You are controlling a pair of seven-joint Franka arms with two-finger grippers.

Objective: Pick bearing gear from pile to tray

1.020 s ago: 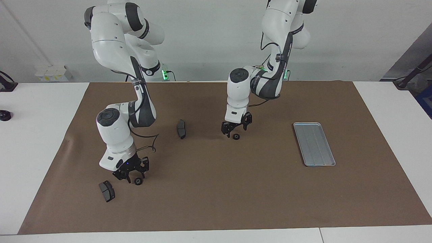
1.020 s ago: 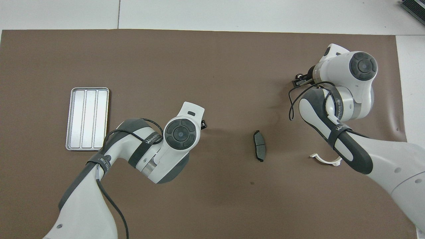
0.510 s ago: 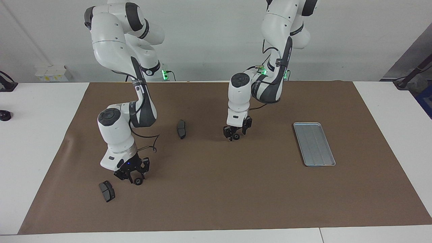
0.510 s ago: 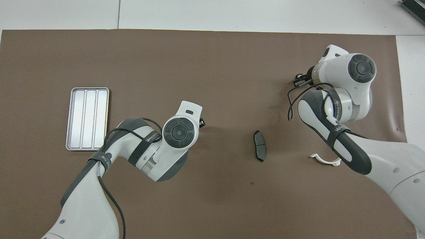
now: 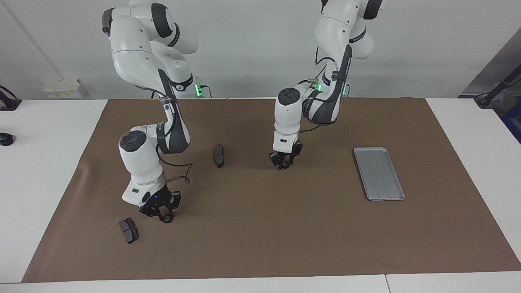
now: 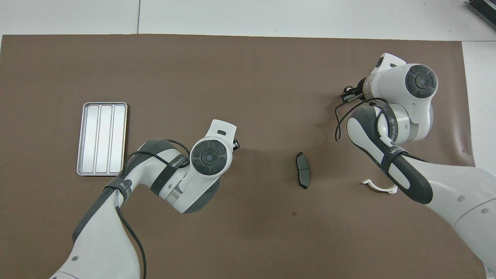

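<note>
My left gripper (image 5: 282, 162) is down on the brown mat near the table's middle, its fingers closed in on a tiny black gear (image 5: 286, 165). In the overhead view only its tip (image 6: 235, 144) shows past the wrist. My right gripper (image 5: 160, 211) is low over the mat at the right arm's end, closed on a second black gear (image 5: 167, 219) at its fingertips. The silver ridged tray (image 5: 378, 173) lies empty at the left arm's end and also shows in the overhead view (image 6: 102, 138).
One dark brake pad (image 5: 219, 155) lies between the two grippers and also shows in the overhead view (image 6: 302, 175). Another pad (image 5: 128, 230) lies beside the right gripper, farther from the robots. A white half-ring bracket (image 6: 379, 186) lies by the right arm.
My left gripper has shifted over the gear, lowered, and narrowed its fingers around it. My right gripper has settled slightly lower at its gear.
</note>
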